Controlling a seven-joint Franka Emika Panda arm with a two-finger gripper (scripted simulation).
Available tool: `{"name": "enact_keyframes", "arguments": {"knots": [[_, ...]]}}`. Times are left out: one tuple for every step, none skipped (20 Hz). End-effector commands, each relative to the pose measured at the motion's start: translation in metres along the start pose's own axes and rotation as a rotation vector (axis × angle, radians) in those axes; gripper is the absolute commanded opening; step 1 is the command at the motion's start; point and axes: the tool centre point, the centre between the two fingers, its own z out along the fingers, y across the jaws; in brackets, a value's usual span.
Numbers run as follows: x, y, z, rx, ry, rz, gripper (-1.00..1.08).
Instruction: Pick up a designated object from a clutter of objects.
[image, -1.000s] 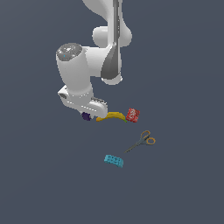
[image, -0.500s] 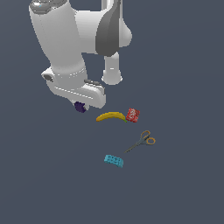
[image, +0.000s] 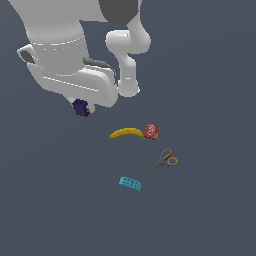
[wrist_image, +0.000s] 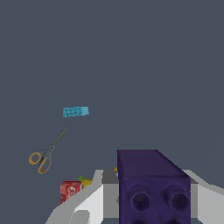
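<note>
The dark purple block (image: 81, 107) (wrist_image: 151, 183), the designated object, hangs in the air under the big white arm, with my gripper (image: 81, 106) shut on it; the fingers are mostly hidden behind the hand. In the wrist view the block fills the foreground with its round hollow studs showing. The rest of the clutter lies below on the floor: a yellow banana (image: 127, 132) (wrist_image: 85, 180), a red patterned block (image: 152, 131) (wrist_image: 70, 191), grey scissors with orange handles (image: 163, 161) (wrist_image: 46, 152) and a cyan studded brick (image: 130, 184) (wrist_image: 75, 111).
The white arm and its base column (image: 127, 55) fill the upper part of the exterior view's left. A plain dark grey floor (image: 210, 210) runs all around the objects.
The arm has lifted the purple block up and toward the exterior view's left, away from the banana, and it now looms larger. The objects on the floor have not moved.
</note>
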Motion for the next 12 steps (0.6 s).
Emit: {"name": "enact_keyframes", "arguments": {"knots": [[0.005, -0.002, -0.017, 0.000, -0.001, 0.000, -1.00], [0.007, -0.002, -0.023, 0.000, -0.001, 0.000, -1.00], [0.009, -0.003, -0.028, 0.000, -0.001, -0.001, -1.00], [0.011, -0.003, -0.033, 0.000, -0.001, -0.001, -1.00], [0.013, -0.004, -0.037, 0.000, -0.001, -0.001, -1.00], [0.014, -0.004, -0.041, 0.000, -0.001, -0.001, -1.00], [0.015, -0.004, -0.045, 0.000, -0.001, -0.001, -1.00], [0.017, -0.005, -0.048, 0.000, -0.001, -0.001, -1.00], [0.018, -0.005, -0.051, 0.000, -0.001, -0.001, -1.00], [0.019, -0.005, -0.053, 0.000, -0.001, -0.001, -1.00], [0.020, -0.006, -0.056, 0.000, -0.001, -0.001, -1.00], [0.020, -0.006, -0.058, 0.000, -0.001, -0.001, -1.00]]}}
